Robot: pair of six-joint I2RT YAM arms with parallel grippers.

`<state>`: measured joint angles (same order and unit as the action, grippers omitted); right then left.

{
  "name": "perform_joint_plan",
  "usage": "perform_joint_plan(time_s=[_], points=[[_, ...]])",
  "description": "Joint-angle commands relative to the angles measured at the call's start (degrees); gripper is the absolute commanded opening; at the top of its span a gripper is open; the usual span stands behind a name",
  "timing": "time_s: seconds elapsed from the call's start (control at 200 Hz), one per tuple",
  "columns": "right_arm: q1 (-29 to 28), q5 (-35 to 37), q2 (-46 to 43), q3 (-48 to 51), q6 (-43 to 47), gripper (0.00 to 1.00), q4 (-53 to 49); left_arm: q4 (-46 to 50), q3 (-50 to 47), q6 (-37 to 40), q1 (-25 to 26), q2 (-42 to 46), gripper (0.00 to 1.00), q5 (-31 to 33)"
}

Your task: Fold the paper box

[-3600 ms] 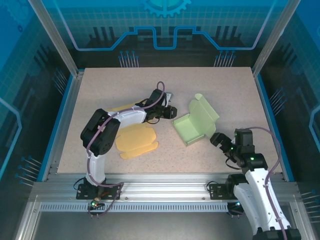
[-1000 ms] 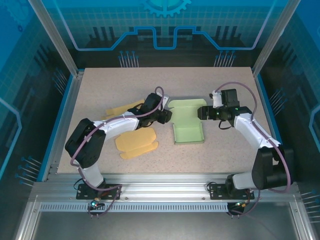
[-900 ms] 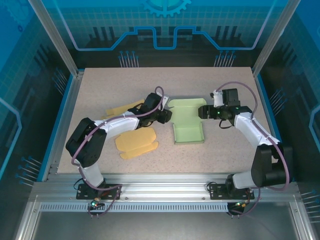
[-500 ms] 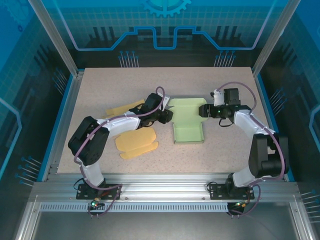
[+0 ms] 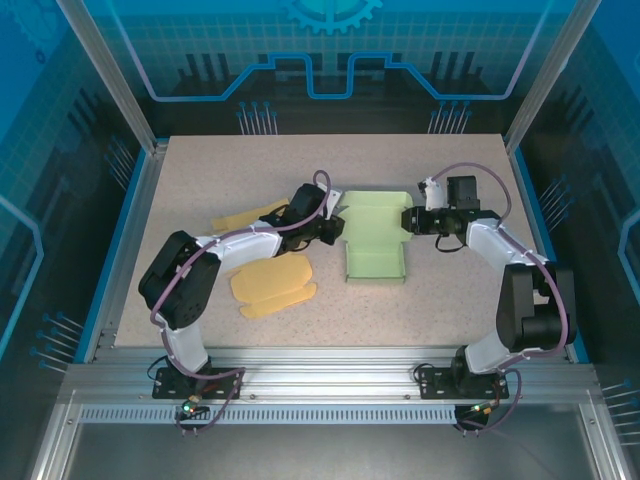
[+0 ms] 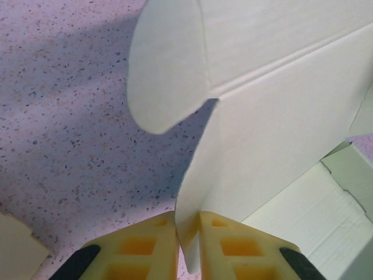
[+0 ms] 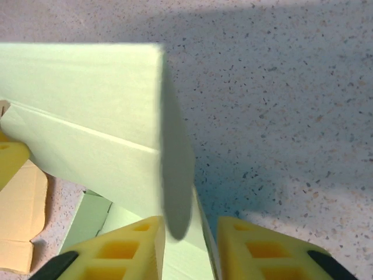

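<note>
The pale green paper box (image 5: 375,250) lies open and part-folded at the table's middle, its far panel (image 5: 377,208) tilted up between both grippers. My left gripper (image 5: 335,228) is shut on the box's left side flap (image 6: 262,134); the card is pinched between the yellow fingers (image 6: 148,248) of the left gripper (image 6: 187,220). My right gripper (image 5: 408,220) is at the box's right side. In the right wrist view the right gripper (image 7: 189,224) stands open around an upright side flap (image 7: 175,192) of the box (image 7: 87,105), with a gap to the right finger (image 7: 256,248).
A flat yellow card blank (image 5: 272,283) lies near-left of the box, under my left arm. A second yellow piece (image 5: 245,216) lies farther left. Bare speckled table (image 5: 460,290) stretches right and in front of the box. A blue-edged frame rings the table.
Since 3.6 s ago my right arm has come from the near right to the box's right side, and the box has turned square. Over the last second box and grippers edged slightly farther away.
</note>
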<state>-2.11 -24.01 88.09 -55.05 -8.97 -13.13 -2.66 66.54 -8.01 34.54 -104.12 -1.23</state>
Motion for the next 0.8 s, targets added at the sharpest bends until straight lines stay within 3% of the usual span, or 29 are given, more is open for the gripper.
perform_joint_plan(time_s=[0.0,0.36,0.795], points=[[-0.88,0.38,-2.07,0.42,-1.01,0.22,1.26,-2.75,1.66,-1.54,-0.43,0.45,0.14,-2.02],[-9.63,18.92,-6.53,2.67,-4.55,0.03,5.60,-8.80,2.40,-5.52,0.40,0.61,0.03,-0.07],[-15.70,32.65,1.12,-3.01,-5.41,0.00,16.43,-14.94,4.31,-5.81,0.99,-1.25,0.00,4.42]])
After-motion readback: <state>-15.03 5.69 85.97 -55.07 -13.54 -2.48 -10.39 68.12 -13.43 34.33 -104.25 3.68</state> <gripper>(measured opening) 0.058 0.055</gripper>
